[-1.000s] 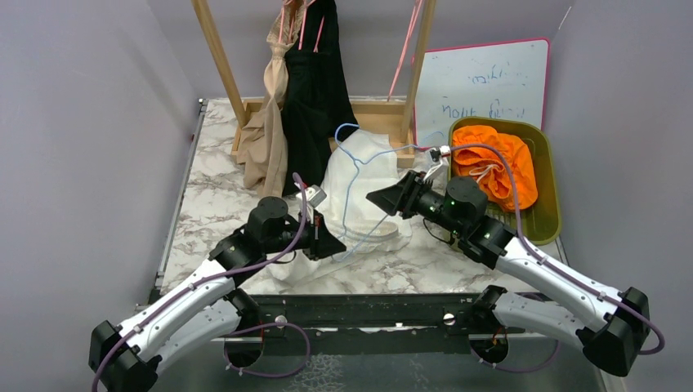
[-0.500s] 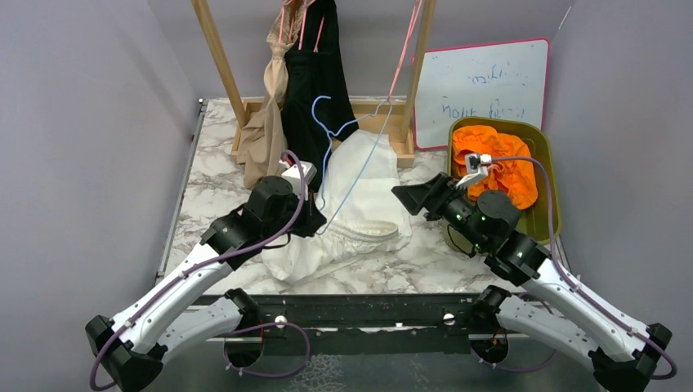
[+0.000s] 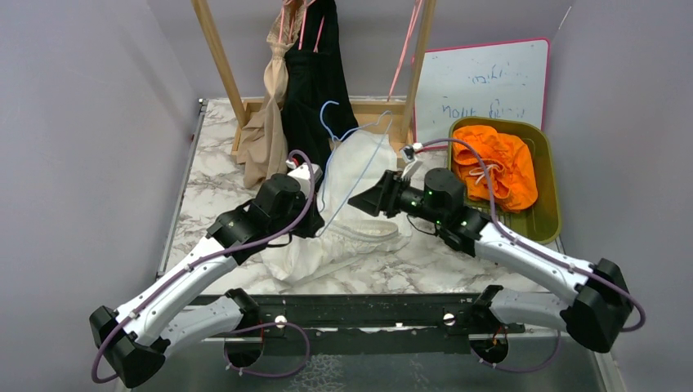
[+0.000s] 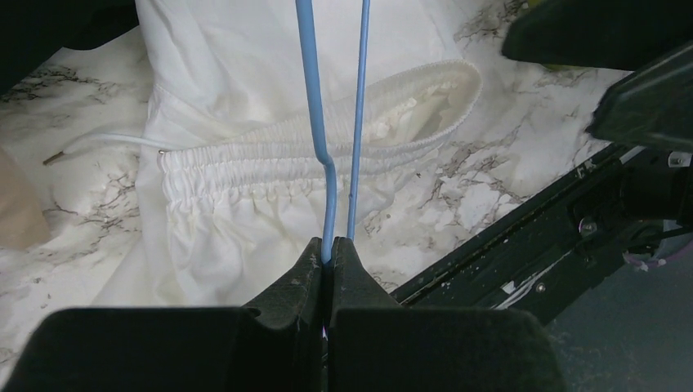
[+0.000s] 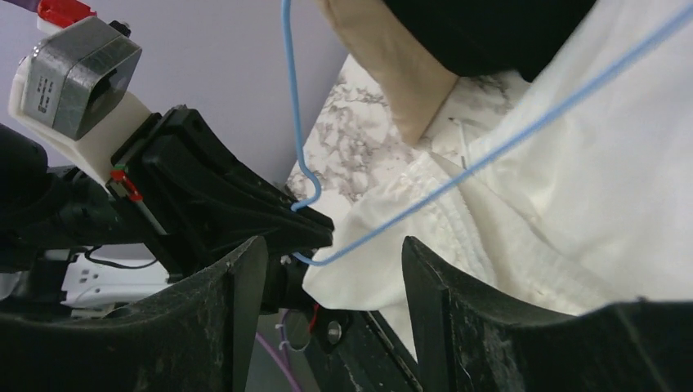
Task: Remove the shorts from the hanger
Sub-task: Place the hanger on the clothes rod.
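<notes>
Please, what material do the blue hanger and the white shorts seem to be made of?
The blue hanger: probably coated wire; thin, smooth, with a bent kink. The white shorts: soft woven fabric; matte, creased, gathered at an elastic-looking waistband.

The white board with a pink rim (image 3: 482,86), leaning at the back of the counter, has two lines of blue handwriting. The letters are too faint and scribbly to read.

The cream-white shorts (image 3: 343,245) are showing soft, matt cloth; the surface (image 3: 208,188) is gleaming like polished marble; the blue hanger (image 4: 310,90) is looking like smooth coated wire.
</notes>
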Controlling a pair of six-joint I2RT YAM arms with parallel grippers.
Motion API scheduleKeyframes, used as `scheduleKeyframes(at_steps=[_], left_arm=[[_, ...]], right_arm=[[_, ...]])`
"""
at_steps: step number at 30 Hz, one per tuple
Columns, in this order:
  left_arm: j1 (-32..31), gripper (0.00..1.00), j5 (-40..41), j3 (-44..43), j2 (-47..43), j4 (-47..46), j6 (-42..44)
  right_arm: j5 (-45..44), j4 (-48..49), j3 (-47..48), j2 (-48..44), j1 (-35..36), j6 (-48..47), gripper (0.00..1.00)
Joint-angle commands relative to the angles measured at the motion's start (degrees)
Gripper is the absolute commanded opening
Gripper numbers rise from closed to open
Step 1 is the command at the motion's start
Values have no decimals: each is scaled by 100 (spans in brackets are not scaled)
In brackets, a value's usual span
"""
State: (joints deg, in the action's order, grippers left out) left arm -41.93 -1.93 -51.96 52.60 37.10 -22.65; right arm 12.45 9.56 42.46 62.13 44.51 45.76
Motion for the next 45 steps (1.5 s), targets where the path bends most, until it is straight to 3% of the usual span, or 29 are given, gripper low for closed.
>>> scheduleKeyframes(at_steps=[1, 6, 13, 19, 24, 26, 28, 32, 34, 37, 41, 45], left_arm=[[-147, 0, 58, -22, -114, -1, -16], [-247, 0, 193, 13, -157, -10, -149], [-306, 0, 118, 20, -194, -6, -183], [-316, 0, 192, 102, -437, -8, -201], [-316, 0, 147, 230, -654, -2, -168], [-316, 0, 99, 245, -690, -18, -173], [-316, 0, 108, 260, -724, -12, -179], [-316, 25, 145, 370, -932, -56, -236], [-316, 46, 151, 493, -1086, -100, -267], [-316, 53, 114, 667, -1244, -100, -405], [-313, 52, 47, 907, -1495, -105, -690], [-313, 31, 68, 1104, -1842, -286, -862]], right_arm=[[1211, 1393, 432, 707, 102, 313, 62], [1168, 1304, 958, 1375, 345, 185, 62], [551, 1055, 1322, 1880, 465, 91, 51], [542, 1228, 1330, 2129, 497, 232, 20], [518, 1244, 1395, 2169, 497, 279, 16], [508, 1339, 1377, 2203, 497, 314, 3], [525, 1481, 1327, 2251, 497, 425, 1], [476, 1724, 1221, 2275, 497, 661, 1], [451, 1794, 1183, 2301, 489, 795, 1], [542, 1975, 1163, 2331, 484, 969, 1], [937, 2280, 1168, 2385, 424, 1311, 1], [1197, 2493, 1114, 2414, 400, 1466, 1]])
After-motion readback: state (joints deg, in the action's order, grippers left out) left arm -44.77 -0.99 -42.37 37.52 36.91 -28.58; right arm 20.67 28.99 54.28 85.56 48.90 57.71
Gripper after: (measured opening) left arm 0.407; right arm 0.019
